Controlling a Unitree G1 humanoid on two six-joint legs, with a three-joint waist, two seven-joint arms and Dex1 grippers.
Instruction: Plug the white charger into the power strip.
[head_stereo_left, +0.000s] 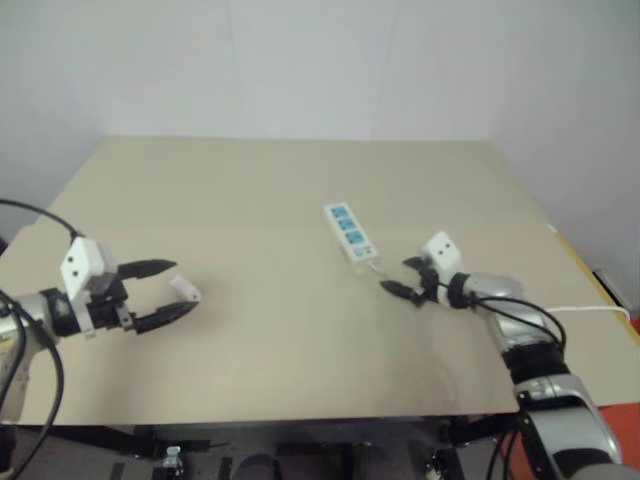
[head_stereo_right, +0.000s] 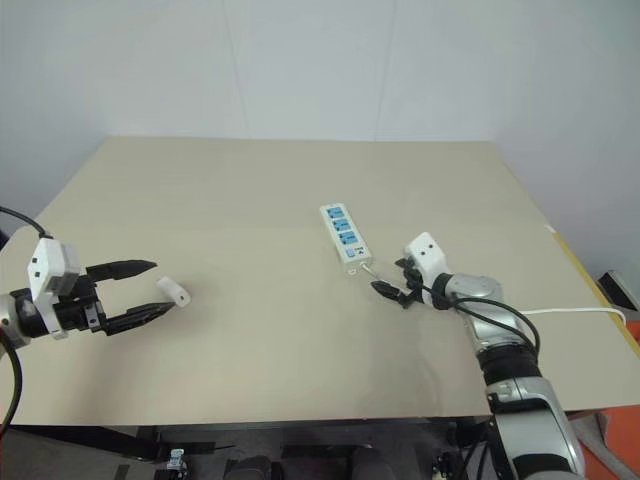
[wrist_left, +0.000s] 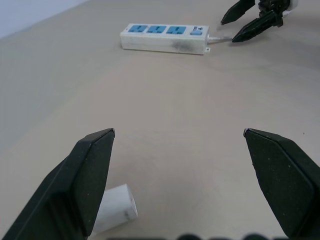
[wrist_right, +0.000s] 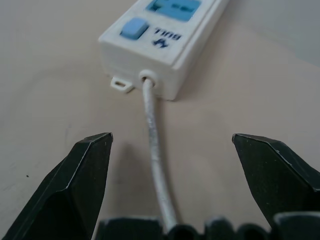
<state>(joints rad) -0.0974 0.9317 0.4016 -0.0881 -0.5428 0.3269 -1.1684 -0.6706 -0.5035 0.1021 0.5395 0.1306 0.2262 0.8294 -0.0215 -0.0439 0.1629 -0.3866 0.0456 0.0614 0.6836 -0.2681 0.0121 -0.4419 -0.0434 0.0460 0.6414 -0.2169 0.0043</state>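
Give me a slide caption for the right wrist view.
Open right gripper straddling the cord just short of the power strip switch end.

White power strip with 3 blue sockets; charger seemingly white.

We see the white charger partly hidden behind a finger of the left gripper, and the power strip cut off at its far end.
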